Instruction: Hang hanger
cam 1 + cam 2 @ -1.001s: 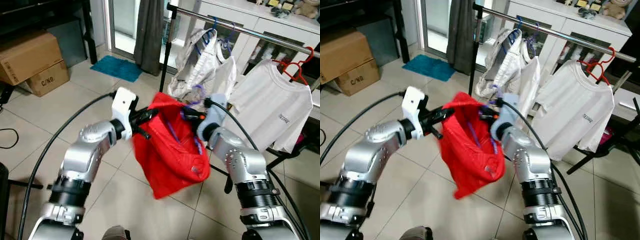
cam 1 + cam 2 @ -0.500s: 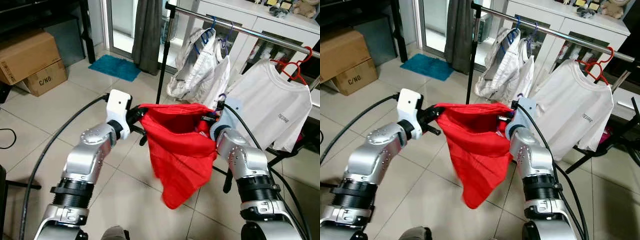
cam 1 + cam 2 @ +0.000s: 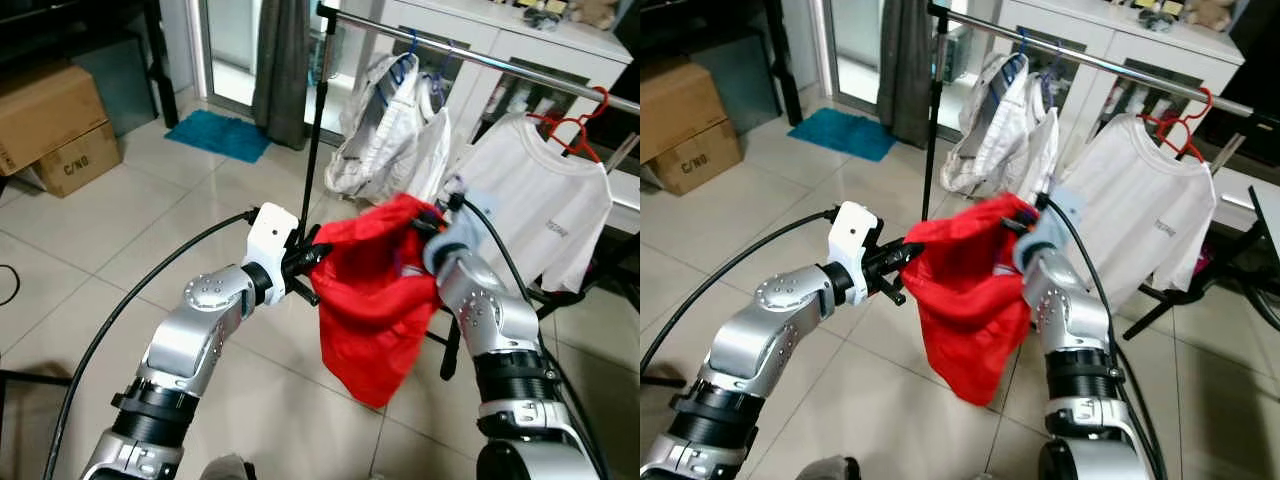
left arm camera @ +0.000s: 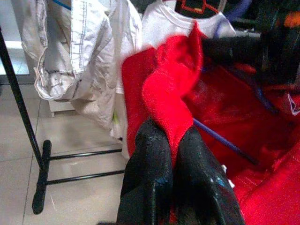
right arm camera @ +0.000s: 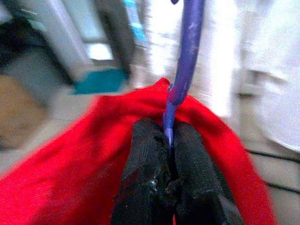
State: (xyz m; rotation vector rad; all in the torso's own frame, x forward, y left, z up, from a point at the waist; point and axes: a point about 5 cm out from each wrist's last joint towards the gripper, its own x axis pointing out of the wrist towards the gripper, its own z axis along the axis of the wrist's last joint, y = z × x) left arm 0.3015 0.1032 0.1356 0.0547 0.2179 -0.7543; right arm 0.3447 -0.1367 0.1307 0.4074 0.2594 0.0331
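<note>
This was a room in a home, used at least partly for laundry. The floor (image 3: pixel 120 230) was laid with pale glossy tiles, and a metal clothes rail (image 3: pixel 470 55) on a black stand stood across it, carrying a white T-shirt (image 3: pixel 545 215) on a red hanger (image 3: pixel 585 125) and a bundle of pale clothes (image 3: pixel 385 140). Behind the rail ran a white cabinet (image 3: pixel 560 45) with small toys along its top. A grey curtain (image 3: pixel 278 60) hung beside a glass door, with a teal mat (image 3: pixel 218 135) on the floor before it. Two cardboard boxes (image 3: pixel 55 125) were stacked against the wall.
</note>
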